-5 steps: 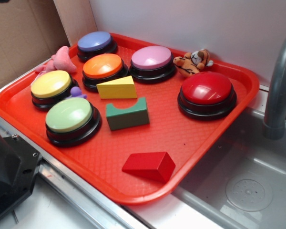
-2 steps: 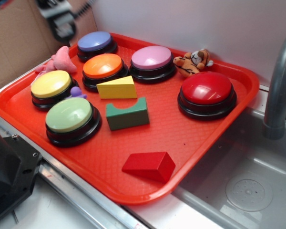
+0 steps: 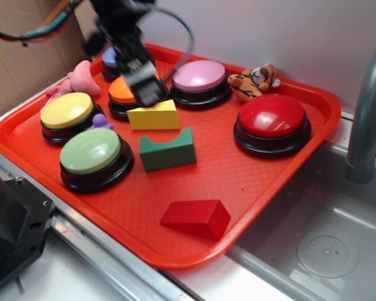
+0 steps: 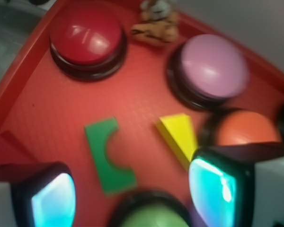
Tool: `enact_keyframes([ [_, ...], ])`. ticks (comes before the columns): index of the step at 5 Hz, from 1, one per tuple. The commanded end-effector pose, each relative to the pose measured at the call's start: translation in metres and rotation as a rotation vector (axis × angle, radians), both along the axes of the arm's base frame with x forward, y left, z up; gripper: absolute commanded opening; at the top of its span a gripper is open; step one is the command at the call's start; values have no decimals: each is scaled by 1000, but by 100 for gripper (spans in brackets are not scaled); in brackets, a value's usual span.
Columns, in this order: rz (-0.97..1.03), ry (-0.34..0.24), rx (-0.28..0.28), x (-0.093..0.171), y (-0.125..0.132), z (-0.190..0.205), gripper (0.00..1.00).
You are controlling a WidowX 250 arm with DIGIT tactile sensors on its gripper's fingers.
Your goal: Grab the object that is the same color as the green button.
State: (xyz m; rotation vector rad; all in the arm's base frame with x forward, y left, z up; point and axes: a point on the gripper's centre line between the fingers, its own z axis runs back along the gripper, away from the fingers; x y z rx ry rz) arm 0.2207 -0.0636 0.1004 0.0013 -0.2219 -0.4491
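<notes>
The dark green notched block (image 3: 168,149) lies in the middle of the red tray (image 3: 250,182), just right of the pale-green dome button (image 3: 91,152). In the wrist view the green block (image 4: 108,157) lies between my fingers and the green button (image 4: 149,218) is at the bottom edge. My gripper (image 3: 144,88) hangs above the orange button (image 3: 122,93) and the yellow wedge (image 3: 154,116), behind the green block. Its jaws stand wide apart and hold nothing. My fingertips (image 4: 54,201) frame the wrist view.
On the tray stand yellow (image 3: 67,113), blue (image 3: 109,58), purple (image 3: 199,78) and red (image 3: 272,119) buttons, and a red block (image 3: 197,217) lies near the front edge. A pink plush (image 3: 80,78) and a tiger plush (image 3: 254,81) lie at the back. A sink (image 3: 326,244) and faucet (image 3: 366,113) are to the right.
My gripper has come in from the upper left, down and to the right, over the orange button. The blocks and buttons have not moved.
</notes>
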Motion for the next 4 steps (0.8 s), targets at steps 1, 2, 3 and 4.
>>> enact_keyframes([
  [1, -60, 51, -20, 12, -30, -43, 100],
  [2, -78, 75, -71, 10, -35, -62, 100],
  [3, -55, 131, -13, 6, -34, -79, 100],
  [4, -22, 144, -11, 6, -32, -83, 38],
])
